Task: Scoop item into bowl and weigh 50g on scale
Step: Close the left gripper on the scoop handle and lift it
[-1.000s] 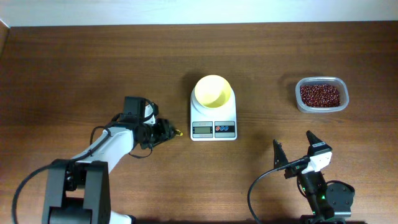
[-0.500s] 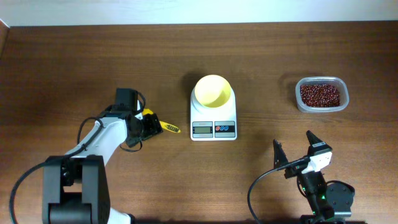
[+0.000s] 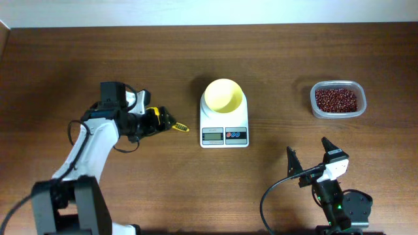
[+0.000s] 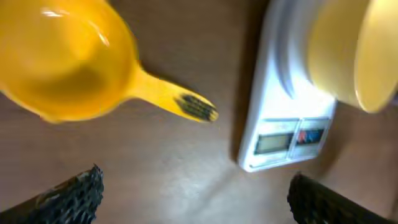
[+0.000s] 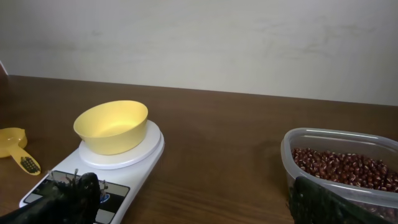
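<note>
Two sets of fingers are showing, and both are standing spread with nothing between them. The left fingers (image 4: 68, 193) are hovering wide apart above the yellow scoop (image 4: 68, 59), which is lying on the counter (image 3: 98, 52) just left of the scale (image 3: 224, 132). Its handle is pointing toward the scale and stopping short of it. From overhead, the left wrist is covering the scoop's cup, leaving only the handle and a bit of the cup's rim showing. The pale-yellow bowl (image 3: 223, 96) is sitting upright on the scale's platform, toward its rear, and its inside is showing plain yellow. The scale's grey display is facing the counter's front edge, its digits being too small to read. The beans (image 3: 337, 100) are lying in a clear container (image 3: 311, 101) well to the right of the scale, at about the bowl's depth on the counter. The right fingers (image 5: 336, 199) are waiting raised near the front edge, right of the scale and well apart from it, pointing toward the scale and the container.
</note>
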You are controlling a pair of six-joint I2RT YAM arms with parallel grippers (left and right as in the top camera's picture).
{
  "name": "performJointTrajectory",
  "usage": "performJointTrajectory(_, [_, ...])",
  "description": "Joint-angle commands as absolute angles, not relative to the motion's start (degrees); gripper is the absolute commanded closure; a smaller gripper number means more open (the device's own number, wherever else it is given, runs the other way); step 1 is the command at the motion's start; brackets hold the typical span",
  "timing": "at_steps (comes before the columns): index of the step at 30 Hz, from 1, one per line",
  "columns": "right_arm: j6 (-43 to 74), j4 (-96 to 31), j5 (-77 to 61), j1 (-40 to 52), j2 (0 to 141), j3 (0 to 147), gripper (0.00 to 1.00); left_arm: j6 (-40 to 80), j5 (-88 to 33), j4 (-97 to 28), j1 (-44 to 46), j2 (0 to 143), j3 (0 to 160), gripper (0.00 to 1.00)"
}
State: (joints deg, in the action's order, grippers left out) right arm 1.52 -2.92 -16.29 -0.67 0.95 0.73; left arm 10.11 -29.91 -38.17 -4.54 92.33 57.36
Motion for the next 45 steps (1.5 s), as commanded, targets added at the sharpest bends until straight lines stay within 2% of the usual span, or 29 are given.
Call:
performJointTrajectory(1, [1.7,-3.0,-15.8,-0.1,0.8,0.3,0.01,14.2,-28.3,-42.6,0.1,90.3,58.2,0.01])
performJointTrajectory(4, [1.7,-3.0,-15.8,-0.1,0.8,0.3,0.01,26.0,-21.2,-44.4,4.8,90.3,57.5,0.01])
performJointTrajectory(7, [1.7,-3.0,-15.8,-0.1,0.8,0.3,0.01,38.7,-8.7,-43.9,10.4,90.4,55.2,0.01])
performJointTrajectory(9, [1.7,-3.0,-15.8,-0.1,0.8,0.3,0.01,41.2,-6.9,-41.4,11.4,90.4,53.5,0.01])
performJointTrajectory(10, [1.7,-3.0,-15.8,-0.1,0.8,0.3,0.01,41.2,-6.7,-39.3,11.4,90.4,52.7,0.04])
performJointTrajectory(13, [1.7,-3.0,-15.8,-0.1,0.8,0.3,0.01,44.2,-6.2,-34.2,11.4,90.4,50.9,0.28])
performJointTrajectory(14, [1.7,-3.0,-15.8,-0.1,0.8,0.3,0.01,44.2,-6.4,-33.1,11.4,90.4,50.6,0.28])
performJointTrajectory(16, [1.7,-3.0,-15.8,-0.1,0.8,0.3,0.01,44.4,-6.3,-29.8,12.0,90.9,50.4,0.21])
performJointTrajectory(18, [1.7,-3.0,-15.8,-0.1,0.8,0.3,0.01,48.9,-6.2,-27.6,12.7,92.0,50.4,0.20])
performJointTrajectory(20, [1.7,-3.0,-15.8,-0.1,0.8,0.3,0.01,55.0,-6.1,-25.8,13.8,94.6,50.4,0.05])
performJointTrajectory(27, [1.7,-3.0,-15.8,-0.1,0.8,0.3,0.01,59.4,-5.0,-14.4,14.5,102.6,50.4,0.02])
performJointTrajectory(31, [1.7,-3.0,-15.8,-0.1,0.8,0.3,0.01,65.1,0.8,-14.0,14.5,105.1,50.4,0.05])
performJointTrajectory(35, [1.7,-3.0,-15.8,-0.1,0.8,0.3,0.01,66.2,4.2,-14.0,14.6,105.4,50.4,0.16])
performJointTrajectory(36, [1.7,-3.0,-15.8,-0.1,0.8,0.3,0.01,66.4,4.6,-13.9,14.6,105.4,50.4,0.25])
performJointTrajectory(39, [1.7,-3.0,-15.8,-0.1,0.8,0.3,0.01,66.4,4.6,-13.7,14.6,105.4,50.4,0.36])
performJointTrajectory(42, [1.7,-3.0,-15.8,-0.1,0.8,0.3,0.01,66.4,5.5,-14.0,14.6,105.4,50.4,0.57])
performJointTrajectory(43, [1.7,-3.0,-15.8,-0.1,0.8,0.3,0.01,66.3,5.7,-14.3,14.6,105.4,50.4,0.72])
performJointTrajectory(45, [1.7,-3.0,-15.8,-0.1,0.8,0.3,0.01,66.3,5.9,-15.2,14.6,105.4,50.4,0.85])
